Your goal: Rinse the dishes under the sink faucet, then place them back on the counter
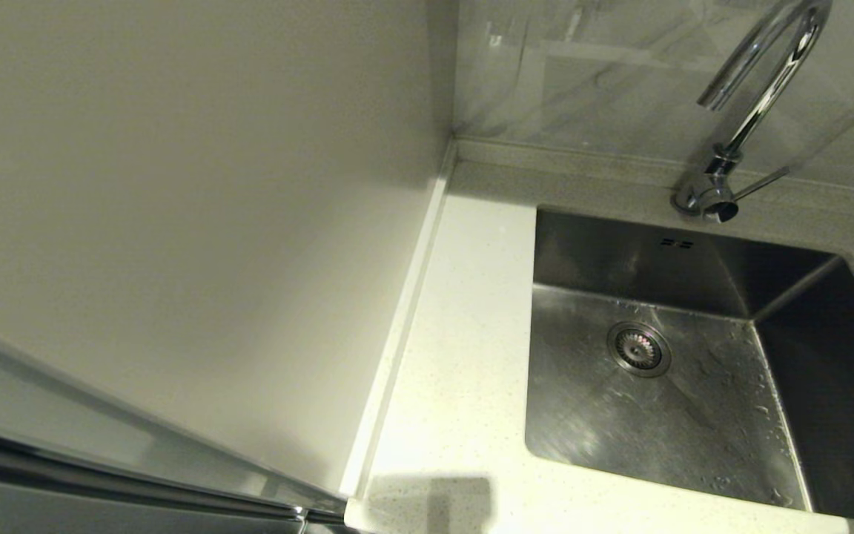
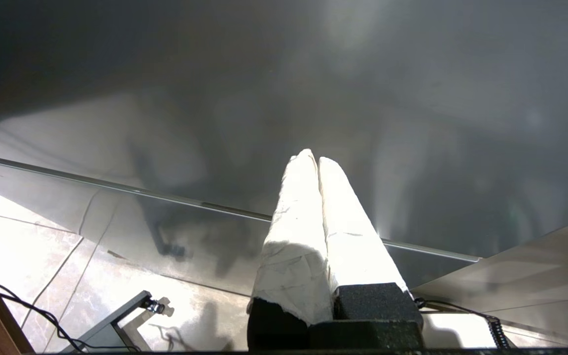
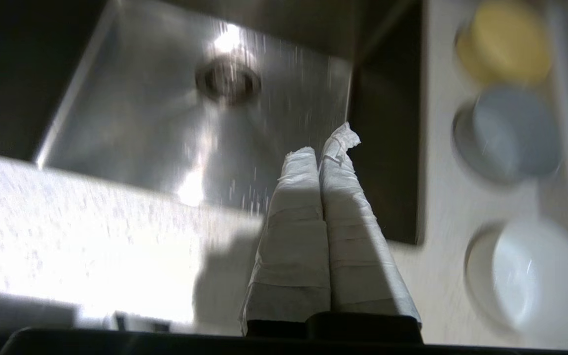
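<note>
While no arm is seen from the head camera, the sink (image 1: 694,415) is shown set into the counter (image 1: 457,386), its round drain strainer (image 1: 639,348) lying toward the back left of the basin floor and two small overflow slots (image 1: 677,242) cut into the back wall. Water droplets are scattered over the basin floor. The faucet (image 1: 738,126) is mounted on the counter strip behind the basin, its chrome gooseneck arched up and back over toward the sink, with the thin lever (image 1: 762,183) pointed out to the robot's right. A plain beige wall panel (image 1: 190,222) is met by the counter's low raised edge strip (image 1: 405,326) along the left. From the right wrist camera the right gripper (image 3: 327,143) is seen held above the front of the sink near its right-hand corner — its two tape-wrapped fingers (image 3: 298,207) are pressed together with nothing between them. Beside that side of the sink, three bowls are lined up on the counter in a row: a pale yellow bowl (image 3: 506,42), a blue-grey bowl and a white bowl, all blurred. The left gripper (image 2: 313,158) is parked away from the sink, in front of a dark glossy cabinet front (image 2: 284,98) above a tiled floor (image 2: 27,236) — its wrapped fingers are likewise closed together on nothing.
</note>
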`<state>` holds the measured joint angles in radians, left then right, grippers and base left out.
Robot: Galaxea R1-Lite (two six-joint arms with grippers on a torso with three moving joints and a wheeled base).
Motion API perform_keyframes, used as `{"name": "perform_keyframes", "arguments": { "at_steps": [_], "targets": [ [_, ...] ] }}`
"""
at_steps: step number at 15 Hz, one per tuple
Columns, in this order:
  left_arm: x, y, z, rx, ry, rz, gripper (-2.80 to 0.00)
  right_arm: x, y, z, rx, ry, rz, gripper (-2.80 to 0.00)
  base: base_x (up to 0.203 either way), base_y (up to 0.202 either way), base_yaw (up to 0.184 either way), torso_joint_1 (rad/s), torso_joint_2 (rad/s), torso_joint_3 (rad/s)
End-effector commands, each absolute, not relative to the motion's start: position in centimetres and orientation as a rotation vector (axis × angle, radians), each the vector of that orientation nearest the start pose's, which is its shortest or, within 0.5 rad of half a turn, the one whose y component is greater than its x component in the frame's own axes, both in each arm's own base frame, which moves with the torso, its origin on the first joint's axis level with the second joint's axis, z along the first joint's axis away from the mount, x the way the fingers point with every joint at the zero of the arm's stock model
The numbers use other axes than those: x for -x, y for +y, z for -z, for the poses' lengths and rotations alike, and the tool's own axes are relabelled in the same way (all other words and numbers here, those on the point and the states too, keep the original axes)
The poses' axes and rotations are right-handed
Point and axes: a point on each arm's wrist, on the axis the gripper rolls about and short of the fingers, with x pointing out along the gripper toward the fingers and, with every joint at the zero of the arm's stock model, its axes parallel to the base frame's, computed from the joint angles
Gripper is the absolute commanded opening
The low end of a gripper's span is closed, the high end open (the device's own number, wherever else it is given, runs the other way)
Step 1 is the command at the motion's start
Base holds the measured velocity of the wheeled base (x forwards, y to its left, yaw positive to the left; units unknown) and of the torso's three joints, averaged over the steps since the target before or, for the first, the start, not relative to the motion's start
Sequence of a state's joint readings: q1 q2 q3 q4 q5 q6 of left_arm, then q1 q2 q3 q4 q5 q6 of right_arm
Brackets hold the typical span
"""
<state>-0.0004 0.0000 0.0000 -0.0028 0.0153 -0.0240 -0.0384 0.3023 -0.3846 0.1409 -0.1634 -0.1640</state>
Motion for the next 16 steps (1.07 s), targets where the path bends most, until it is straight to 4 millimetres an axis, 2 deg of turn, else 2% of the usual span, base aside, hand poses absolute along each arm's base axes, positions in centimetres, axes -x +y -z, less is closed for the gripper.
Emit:
{"name": "perform_keyframes", "arguments": {
  "at_steps": [1,5,8,14,16],
  "targets": [
    [2.3,0.0,-7.6,0.025,-0.006,-0.017,-2.8,3.8,-0.4,-17.7,0.193,-0.198,0.175,-2.8,0.0,0.0,0.0,0.0,0.0,0.0],
    [2.3,0.0,-7.6,0.025,-0.006,-0.015,-2.8,6.5,-0.4,-16.9,0.186,-0.419,0.202,-2.8,0.0,0.0,0.0,0.0,0.0,0.0],
    [2.3,0.0,-7.6,0.025,-0.006,-0.015,-2.8,5.8,-0.4,-16.3,0.143,-0.472,0.205,-2.8,0.0,0.0,0.0,0.0,0.0,0.0],
    [2.3,0.0,-7.6,0.025,-0.007,-0.015,-2.8,6.0,-0.2,-16.6,0.155,-0.503,0.13,-2.8,0.0,0.0,0.0,0.0,0.0,0.0],
    [2.3,0.0,-7.6,0.025,-0.006,-0.015,-2.8,5.4,-0.2,-15.7,0.157,-0.466,0.121,-2.8,0.0,0.0,0.0,0.0,0.0,0.0]
  ]
}}
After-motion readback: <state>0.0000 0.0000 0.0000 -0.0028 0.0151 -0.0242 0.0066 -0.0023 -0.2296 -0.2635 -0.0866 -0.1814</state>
